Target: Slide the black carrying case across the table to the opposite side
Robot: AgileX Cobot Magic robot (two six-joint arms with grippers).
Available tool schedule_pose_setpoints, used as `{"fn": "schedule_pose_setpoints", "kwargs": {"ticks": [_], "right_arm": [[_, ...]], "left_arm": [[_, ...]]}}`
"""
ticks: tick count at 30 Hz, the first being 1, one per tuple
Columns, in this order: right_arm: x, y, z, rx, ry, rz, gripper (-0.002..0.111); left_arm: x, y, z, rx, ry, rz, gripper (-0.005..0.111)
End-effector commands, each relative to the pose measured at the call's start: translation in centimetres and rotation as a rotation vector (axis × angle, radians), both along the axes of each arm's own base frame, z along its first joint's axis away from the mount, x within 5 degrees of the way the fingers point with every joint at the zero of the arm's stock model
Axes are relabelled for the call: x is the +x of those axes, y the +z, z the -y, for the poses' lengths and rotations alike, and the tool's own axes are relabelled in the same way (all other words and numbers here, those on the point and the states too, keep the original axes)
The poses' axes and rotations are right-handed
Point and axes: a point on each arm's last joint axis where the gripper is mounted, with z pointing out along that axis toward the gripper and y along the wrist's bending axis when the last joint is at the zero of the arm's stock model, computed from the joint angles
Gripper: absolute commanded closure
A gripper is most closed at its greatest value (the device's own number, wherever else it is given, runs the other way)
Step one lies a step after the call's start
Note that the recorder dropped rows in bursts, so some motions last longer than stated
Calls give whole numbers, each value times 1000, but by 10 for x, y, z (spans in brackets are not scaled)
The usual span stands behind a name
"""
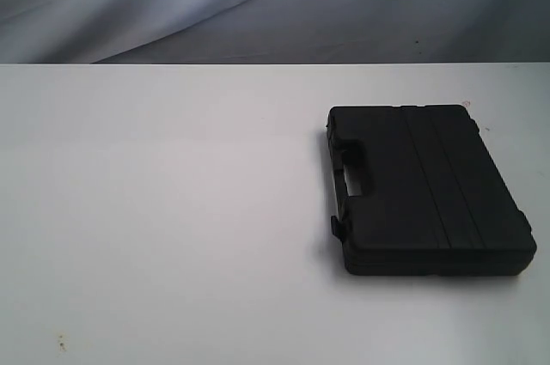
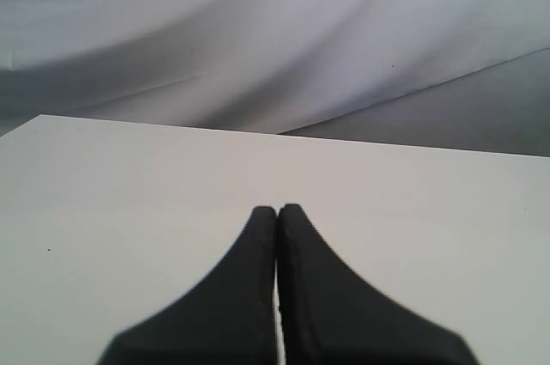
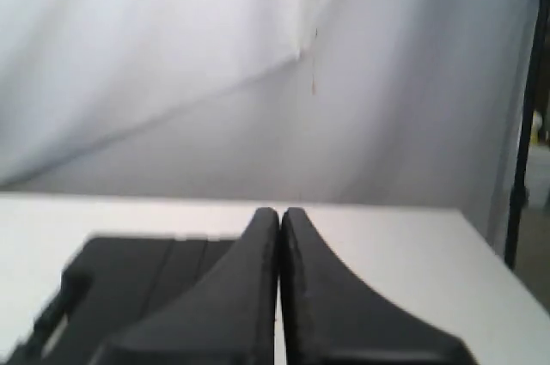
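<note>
Exterior view: black carrying case [image 1: 430, 189] at right of table [image 1: 172, 210], open surface leftward; left gripper [image 2: 277, 210], right gripper [image 3: 279, 212] closed.

Soft, even light fills all three views; the white tabletop [image 1: 172, 210] reads bright and uniformly lit. The black carrying case [image 1: 425, 189] casts only a faint shadow along its near edge and shows little surface detail. Only the right wrist view is blurred: the right tool [image 3: 279, 210] looms dark and unsharp, and the backdrop [image 3: 172, 82] folds look hazy.
</note>
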Motion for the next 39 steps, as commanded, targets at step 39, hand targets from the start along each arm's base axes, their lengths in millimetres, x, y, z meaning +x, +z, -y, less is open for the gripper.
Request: {"fn": "schedule_pose_setpoints", "kwargs": {"ticks": [39], "right_arm": [[-20, 72, 3, 137, 23, 455, 108]], "left_arm": [[0, -1, 0, -12, 2, 4, 106]]}}
